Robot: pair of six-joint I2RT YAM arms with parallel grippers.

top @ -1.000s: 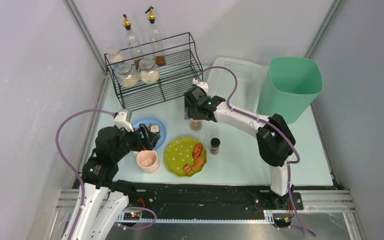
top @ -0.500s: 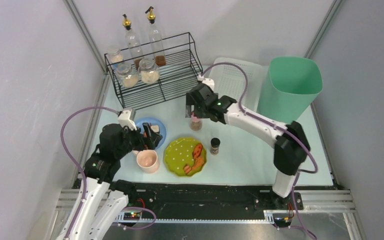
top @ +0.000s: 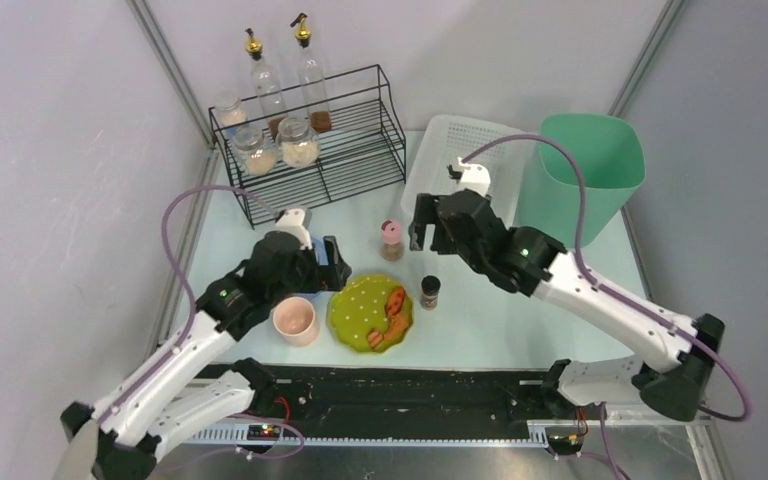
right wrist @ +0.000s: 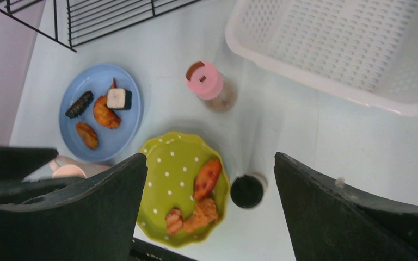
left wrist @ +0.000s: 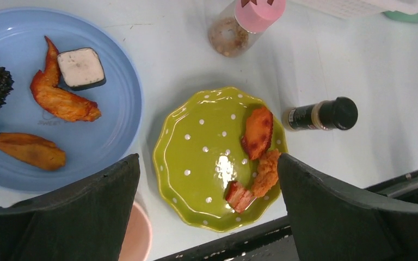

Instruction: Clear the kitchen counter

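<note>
Green plate [left wrist: 196, 163] holds fried pieces [left wrist: 258, 141]; blue plate [left wrist: 114, 125], a wing [left wrist: 60, 98] and dark-rimmed white block; rack [top: 350, 150], jars [top: 298, 143]. Surface [top: 520, 320] pale mint, matte. Left fingers [left wrist: 60, 217] and right fingers [right wrist: 359, 217] wide, empty.

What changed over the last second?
The right gripper opened, let go of the pink-lidded shaker and pulled back to its right. The left gripper, open, moved right over the blue plate toward the green plate. Shaker, plates, cup and black-capped jar stayed put.

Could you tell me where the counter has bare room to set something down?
Bare counter lies right of the black shaker, in front of the green bin. Crowded around the green plate, blue plate, cup and pink-capped shaker.
</note>
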